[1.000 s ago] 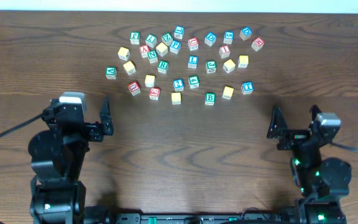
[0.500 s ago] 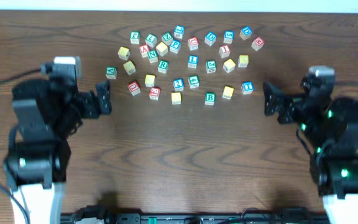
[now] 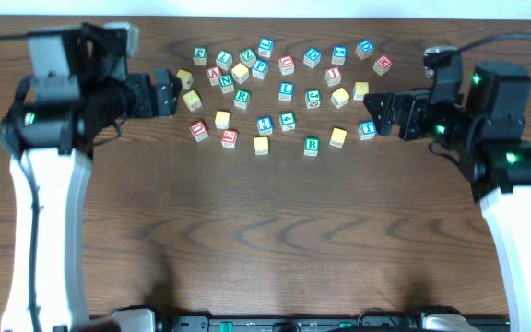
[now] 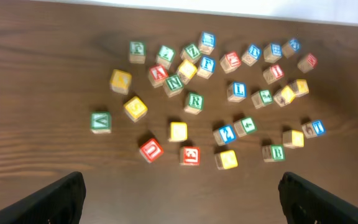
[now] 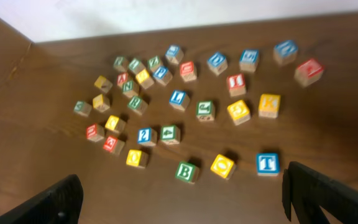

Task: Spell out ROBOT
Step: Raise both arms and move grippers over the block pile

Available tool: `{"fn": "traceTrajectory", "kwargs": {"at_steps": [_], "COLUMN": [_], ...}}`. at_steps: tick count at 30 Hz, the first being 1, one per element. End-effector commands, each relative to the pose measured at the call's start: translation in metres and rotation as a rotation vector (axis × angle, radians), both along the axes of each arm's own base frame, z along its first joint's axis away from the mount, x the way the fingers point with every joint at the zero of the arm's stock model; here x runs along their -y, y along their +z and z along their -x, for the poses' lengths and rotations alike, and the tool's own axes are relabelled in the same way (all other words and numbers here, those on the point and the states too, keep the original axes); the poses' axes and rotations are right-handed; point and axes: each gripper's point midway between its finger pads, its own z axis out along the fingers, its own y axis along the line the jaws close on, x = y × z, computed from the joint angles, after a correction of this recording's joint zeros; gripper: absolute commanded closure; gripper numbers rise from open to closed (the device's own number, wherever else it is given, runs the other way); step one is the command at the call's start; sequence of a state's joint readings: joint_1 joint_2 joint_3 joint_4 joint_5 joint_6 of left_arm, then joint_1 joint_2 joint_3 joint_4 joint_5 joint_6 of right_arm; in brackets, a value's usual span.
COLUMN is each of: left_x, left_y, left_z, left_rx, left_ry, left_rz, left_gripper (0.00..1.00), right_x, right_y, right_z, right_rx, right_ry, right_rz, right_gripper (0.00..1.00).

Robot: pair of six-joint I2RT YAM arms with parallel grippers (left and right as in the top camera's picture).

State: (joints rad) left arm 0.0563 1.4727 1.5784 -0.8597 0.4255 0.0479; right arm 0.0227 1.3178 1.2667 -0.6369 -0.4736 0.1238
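Observation:
Many small wooden letter blocks lie scattered at the far middle of the table. Among them are a green R (image 3: pixel 241 96), a green B (image 3: pixel 312 145), a yellow O (image 3: pixel 338 136), a second yellow block (image 3: pixel 261 145) and a blue T (image 3: pixel 367 130). The right wrist view shows the B (image 5: pixel 185 171), the O (image 5: pixel 222 165) and the T (image 5: pixel 266 163). The left wrist view shows the R (image 4: pixel 194 101). My left gripper (image 3: pixel 166 92) is open and empty at the left edge of the cluster. My right gripper (image 3: pixel 379 114) is open and empty just right of the T.
The brown wooden table (image 3: pixel 265 240) spreads in front of the blocks. A pale wall edge (image 5: pixel 166 12) runs behind the table. Red, blue and green blocks with other letters crowd the back rows.
Both arms have swung up and forward from the near edge of the table to the sides of the block cluster. The blocks have not moved.

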Motion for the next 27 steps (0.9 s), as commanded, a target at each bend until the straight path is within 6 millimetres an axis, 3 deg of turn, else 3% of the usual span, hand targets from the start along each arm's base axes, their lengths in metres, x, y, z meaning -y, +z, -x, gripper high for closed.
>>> {"fn": "traceTrajectory", "kwargs": {"at_steps": [1,5,11,16,20,23,25,27], "left_x": [0.018,0.03,0.028,0.038,0.042,0.058,0.077,0.092], "left_y": [-0.006,-0.02,-0.038,-0.035,-0.034,-0.037,-0.051,-0.078], "left_z": [-0.017,-0.028,-0.028,-0.033,-0.054,-0.069,-0.083,-0.092], "left_rx": [-0.032,-0.048,-0.101,-0.065,-0.068,-0.077,-0.102,-0.145], "left_ry": [-0.058,-0.1,-0.104,-0.147,-0.032,-0.018,-0.029,-0.06], "left_rz": [0.04,0.029,0.011,-0.023,-0.138,-0.192,-0.206,-0.218], "left_gripper": [0.02,0.03,0.03,0.02,0.02,0.02,0.05,0.17], "right_x": [-0.002,0.006,0.03,0.041,0.051,0.059,0.063,0.062], "right_y": [0.0,-0.019,-0.04,-0.037,-0.033,-0.032,-0.035,-0.036], "right_z": [-0.008,-0.011,-0.012,-0.011,-0.011,-0.012,-0.016,-0.022], "right_rx": [-0.036,-0.12,-0.195,-0.207,-0.241,-0.282,-0.295,-0.282], "right_ry": [0.024,-0.003,-0.108,-0.138,-0.158,-0.169,-0.174,-0.173], "right_rz": [-0.02,-0.007,0.092,0.154,0.218,0.268,0.293,0.291], "right_gripper": [0.01,0.01,0.01,0.01,0.01,0.01,0.01,0.01]}}
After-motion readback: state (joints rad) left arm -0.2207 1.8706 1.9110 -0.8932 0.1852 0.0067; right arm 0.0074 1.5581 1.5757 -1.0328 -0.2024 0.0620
